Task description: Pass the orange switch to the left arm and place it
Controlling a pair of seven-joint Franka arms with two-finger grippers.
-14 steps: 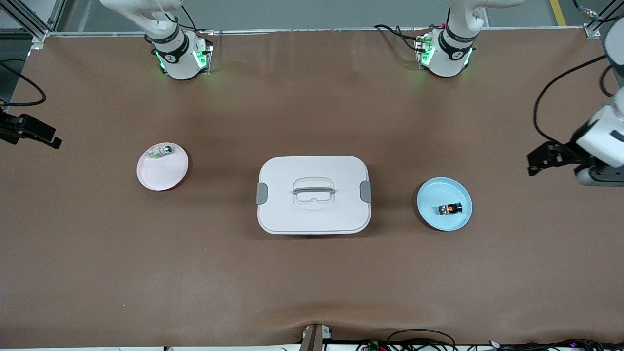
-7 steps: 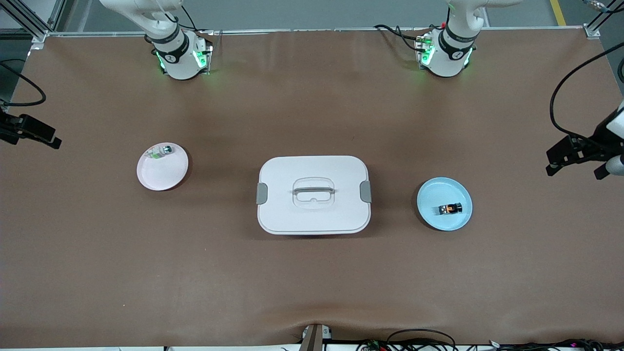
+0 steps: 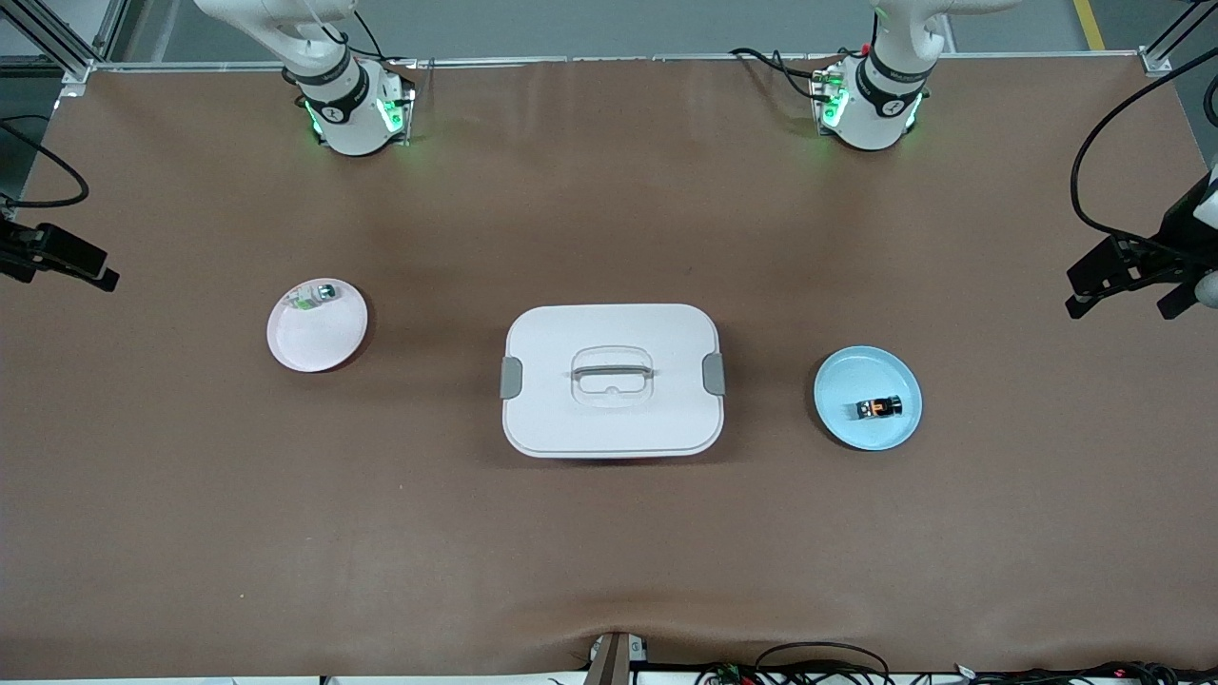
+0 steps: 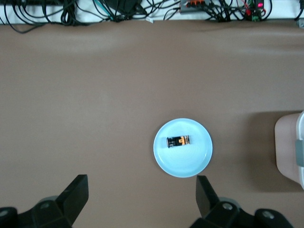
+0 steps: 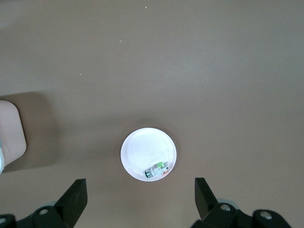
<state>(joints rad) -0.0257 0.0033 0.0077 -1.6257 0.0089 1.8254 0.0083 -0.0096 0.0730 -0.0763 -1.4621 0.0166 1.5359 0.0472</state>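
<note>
The orange switch [image 3: 878,408] lies on its side on a blue plate [image 3: 845,385] toward the left arm's end of the table. It also shows in the left wrist view [image 4: 178,141]. The white box [image 3: 612,380] with grey clips stands mid-table between the two plates. My left gripper [image 3: 1128,281] hangs open and empty high over the table's edge at the left arm's end; its wrist view [image 4: 141,192] looks down on the blue plate [image 4: 194,159]. My right gripper [image 3: 59,259] is open and empty high over the right arm's end [image 5: 140,192].
A pink plate [image 3: 314,338] toward the right arm's end holds a small silver-green part [image 3: 315,295], also in the right wrist view [image 5: 158,169]. Cables run along the table edge nearest the front camera [image 3: 818,666]. The box's corner shows in both wrist views [image 4: 290,142] [image 5: 10,133].
My left gripper has swung outward toward the table's edge at the left arm's end and away from the blue plate. The right arm, the switch and the box have not moved.
</note>
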